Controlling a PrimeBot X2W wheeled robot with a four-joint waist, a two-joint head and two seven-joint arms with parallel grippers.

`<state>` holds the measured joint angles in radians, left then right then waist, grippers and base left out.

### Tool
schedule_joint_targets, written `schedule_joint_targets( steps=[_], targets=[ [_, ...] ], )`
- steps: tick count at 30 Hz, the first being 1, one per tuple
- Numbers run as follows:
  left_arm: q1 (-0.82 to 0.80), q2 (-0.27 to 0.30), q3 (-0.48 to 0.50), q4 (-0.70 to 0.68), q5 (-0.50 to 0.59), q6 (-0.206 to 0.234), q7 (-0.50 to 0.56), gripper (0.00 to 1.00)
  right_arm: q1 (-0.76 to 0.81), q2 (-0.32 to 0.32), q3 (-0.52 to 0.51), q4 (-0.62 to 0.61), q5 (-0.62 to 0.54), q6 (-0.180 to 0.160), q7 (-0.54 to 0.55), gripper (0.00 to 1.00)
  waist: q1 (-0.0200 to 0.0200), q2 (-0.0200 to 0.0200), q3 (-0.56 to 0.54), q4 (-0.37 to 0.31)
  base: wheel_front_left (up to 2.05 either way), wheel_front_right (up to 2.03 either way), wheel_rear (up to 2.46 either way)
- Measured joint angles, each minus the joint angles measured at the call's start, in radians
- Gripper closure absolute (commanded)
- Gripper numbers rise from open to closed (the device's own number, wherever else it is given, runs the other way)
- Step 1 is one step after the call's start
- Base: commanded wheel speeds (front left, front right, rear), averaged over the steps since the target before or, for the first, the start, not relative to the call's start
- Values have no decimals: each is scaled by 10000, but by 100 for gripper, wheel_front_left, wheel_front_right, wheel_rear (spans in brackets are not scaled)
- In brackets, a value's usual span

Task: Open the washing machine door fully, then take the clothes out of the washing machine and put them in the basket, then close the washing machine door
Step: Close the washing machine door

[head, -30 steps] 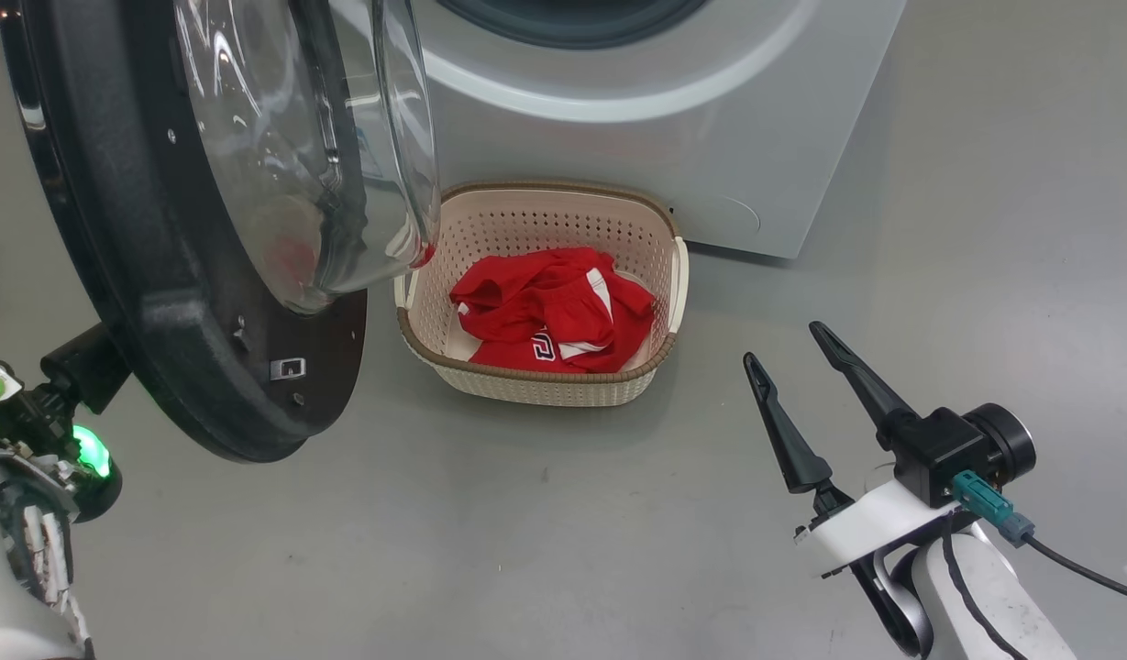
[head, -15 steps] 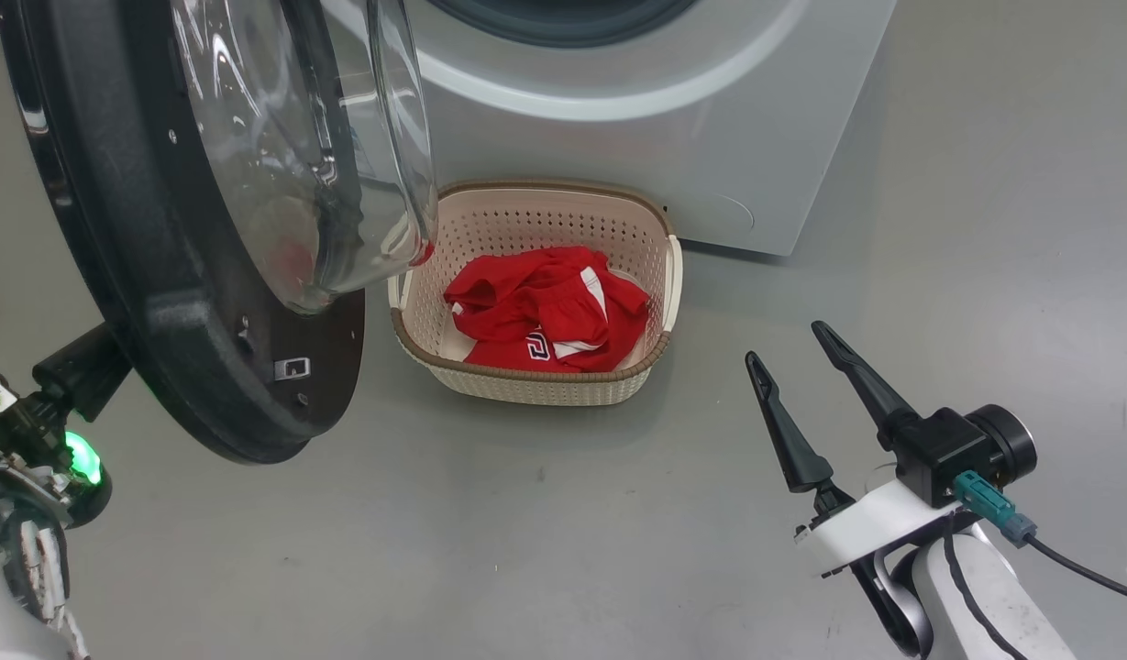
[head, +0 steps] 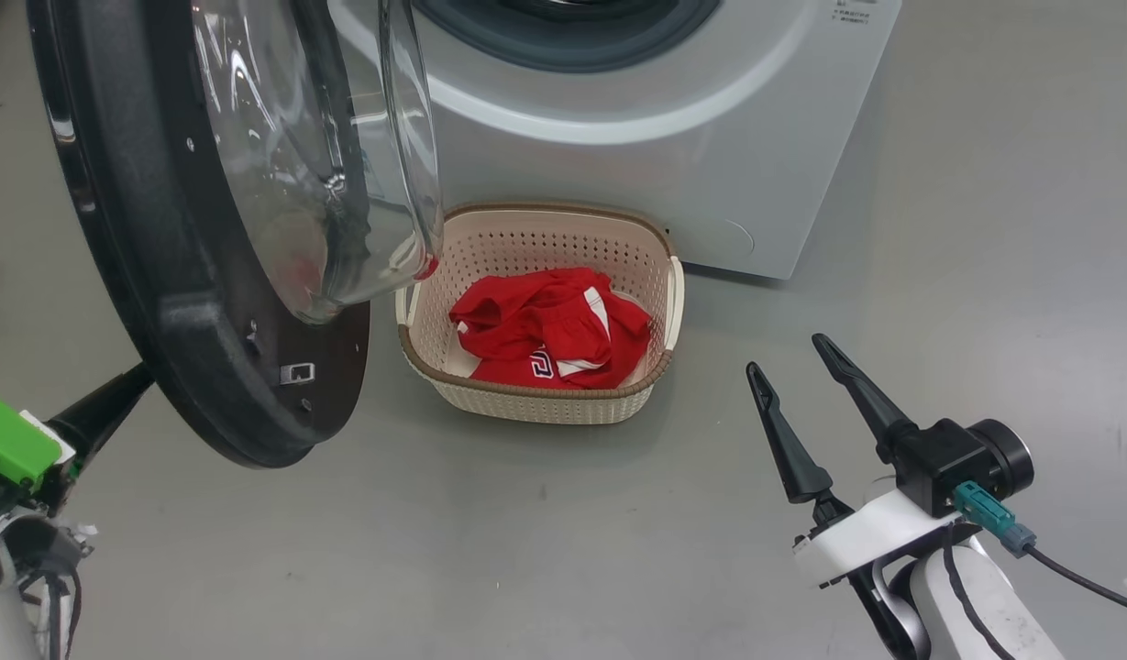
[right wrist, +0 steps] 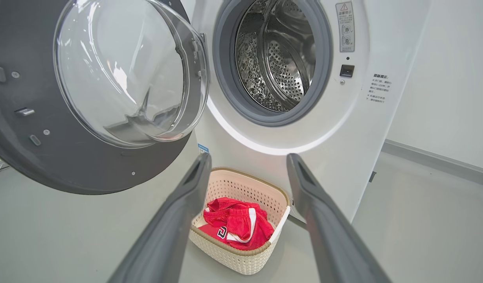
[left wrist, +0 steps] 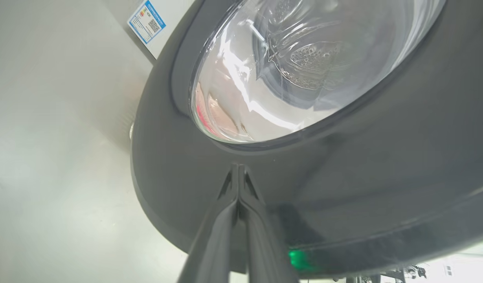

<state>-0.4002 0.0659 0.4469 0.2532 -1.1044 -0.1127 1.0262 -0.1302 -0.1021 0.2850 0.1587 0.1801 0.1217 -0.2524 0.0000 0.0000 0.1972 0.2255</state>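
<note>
left gripper (left wrist: 238, 175) pressed together, pointing at washing machine door (left wrist: 210, 196) | right gripper (head: 787, 356) hanging spread | clothes (head: 545, 330) lying in basket (head: 545, 213)

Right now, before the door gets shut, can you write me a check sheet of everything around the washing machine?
Surface: smooth grey floor with faint scuffs.
Job's things: washing machine door swung open; washing machine with no clothing in the part of the drum that shows; red clothes lie in the basket, which stands on the floor in front of the machine.
Clutter: nothing seen.
Grippers: left gripper shut, tips at the door's outer black rim; right gripper open, holding nothing, to the right of the basket.
Cables: black cable with a teal plug at the right wrist.
Surroundings: white wall with grey skirting.
</note>
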Motion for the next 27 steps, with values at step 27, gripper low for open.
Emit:
schedule_joint_targets(
  steps=[27],
  targets=[
    [3064,1406,-2849,-2911,5181,-84,-7403,100,433,178,-107,46,90,-4,-8,0,0,0,-872,128,0,0,0]
  ],
)
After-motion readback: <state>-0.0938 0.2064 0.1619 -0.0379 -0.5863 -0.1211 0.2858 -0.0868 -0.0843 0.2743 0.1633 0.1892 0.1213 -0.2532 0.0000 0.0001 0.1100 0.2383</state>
